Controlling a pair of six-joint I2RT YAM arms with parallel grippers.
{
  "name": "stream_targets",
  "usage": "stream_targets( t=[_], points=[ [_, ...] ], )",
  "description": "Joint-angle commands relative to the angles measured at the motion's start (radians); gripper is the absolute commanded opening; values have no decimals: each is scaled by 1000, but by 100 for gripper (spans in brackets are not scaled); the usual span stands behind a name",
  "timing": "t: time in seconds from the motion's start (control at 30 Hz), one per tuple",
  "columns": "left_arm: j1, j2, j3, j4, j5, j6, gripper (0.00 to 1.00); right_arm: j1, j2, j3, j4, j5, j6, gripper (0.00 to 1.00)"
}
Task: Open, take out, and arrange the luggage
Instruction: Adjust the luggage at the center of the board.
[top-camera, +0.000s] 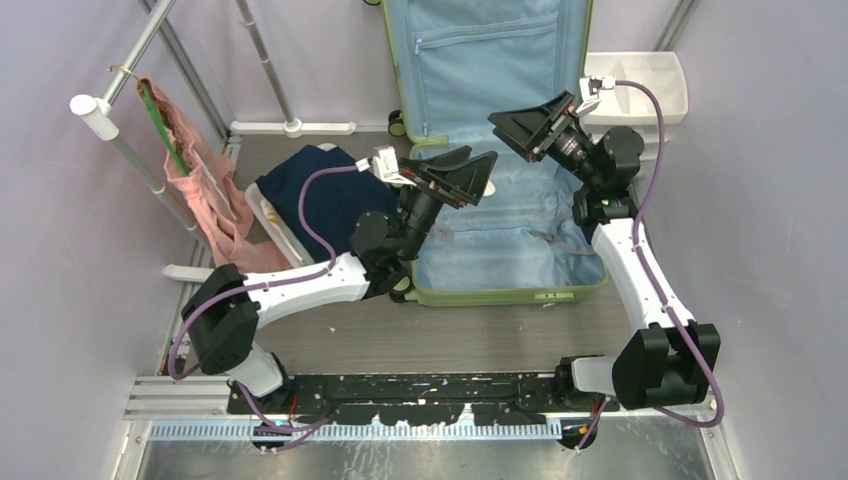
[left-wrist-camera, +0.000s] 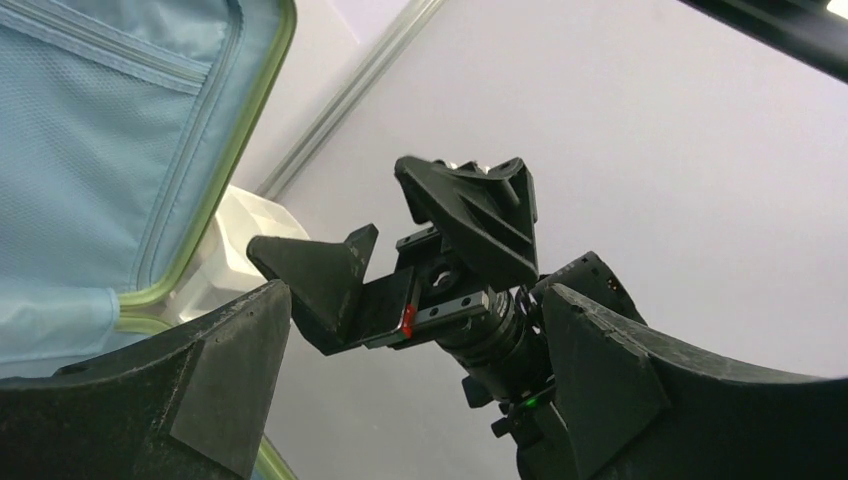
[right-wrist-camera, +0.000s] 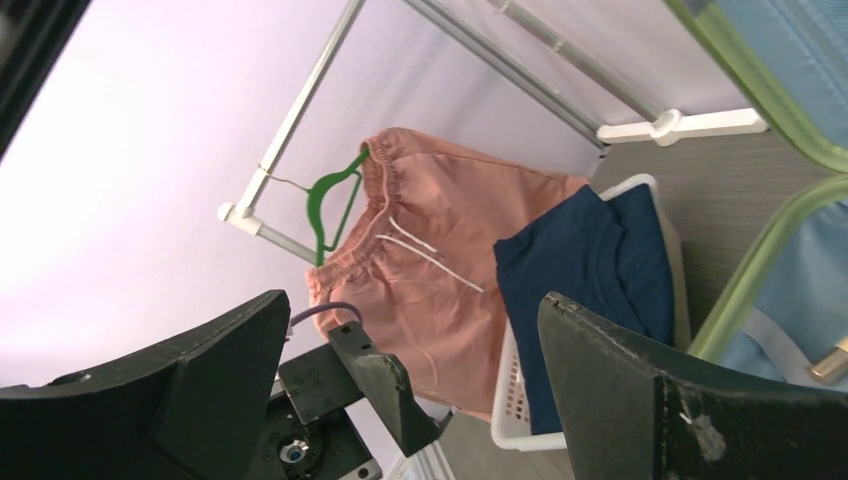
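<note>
The light-green luggage (top-camera: 520, 290) lies open on the floor. Its pale blue lid with zip pocket (top-camera: 480, 50) stands upright at the back, and its lower half (top-camera: 520, 235) looks empty apart from straps. My left gripper (top-camera: 478, 180) is open and empty above the case's left side. My right gripper (top-camera: 515, 135) is open and empty above the case, facing the left one. The left wrist view shows my left gripper (left-wrist-camera: 415, 390), the right gripper (left-wrist-camera: 400, 240) and the lid (left-wrist-camera: 100, 150). The right wrist view shows my right gripper (right-wrist-camera: 420, 390) and the case's rim (right-wrist-camera: 760, 260).
A white mesh basket (top-camera: 268, 215) holding a navy garment (top-camera: 325, 195) stands left of the case; both also show in the right wrist view, basket (right-wrist-camera: 515, 400) and garment (right-wrist-camera: 590, 270). Pink shorts (top-camera: 205, 180) hang on a green hanger (right-wrist-camera: 335, 200) from the rack. A white drawer unit (top-camera: 650, 85) is at the back right.
</note>
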Motion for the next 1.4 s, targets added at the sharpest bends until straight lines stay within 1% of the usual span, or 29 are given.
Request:
stream_targets(
  t=[0.0, 0.1, 0.13, 0.17, 0.2, 0.27, 0.3, 0.37, 0.43, 0.53, 0.6, 0.77, 0.9, 1.03, 1.37],
  points=[
    [-30, 19, 36, 112, -64, 85, 96, 3, -17, -22, 264, -28, 112, 100],
    [-31, 17, 39, 82, -63, 68, 96, 6, -25, -18, 216, -34, 102, 100],
    [-31, 23, 47, 73, -56, 62, 96, 14, -24, -29, 235, -32, 117, 100],
    [-32, 35, 57, 63, -52, 57, 97, 24, -21, -44, 273, -29, 145, 100],
    [-32, 44, 62, 65, -46, 57, 99, 29, -16, -62, 339, -31, 177, 100],
    [-34, 52, 61, 70, -66, 42, 100, 26, -2, -87, 444, -25, 246, 100],
    [-34, 58, 62, 80, -71, 39, 100, 26, 3, -98, 504, -18, 291, 100],
    [-34, 78, 63, 127, -63, 48, 100, 18, 13, -96, 539, -17, 321, 100],
    [-39, 106, 54, 213, -84, 50, 100, 10, 12, -82, 547, -20, 320, 100],
    [-39, 155, 57, 278, -130, 16, 100, -20, 4, -75, 499, -28, 300, 100],
    [-39, 178, 54, 294, -152, 2, 100, -39, 22, -83, 519, -39, 322, 100],
    [-39, 207, 59, 316, -172, 0, 100, -55, 109, -84, 738, -59, 473, 100],
    [-37, 248, 103, 319, -168, -26, 100, -114, 78, -82, 694, -73, 460, 100],
    [-33, 291, 127, 322, -159, -64, 100, -154, 54, -110, 687, -82, 458, 100],
    [-23, 334, 153, 322, -150, -103, 100, -196, 40, -148, 680, -80, 454, 100]
  ],
)
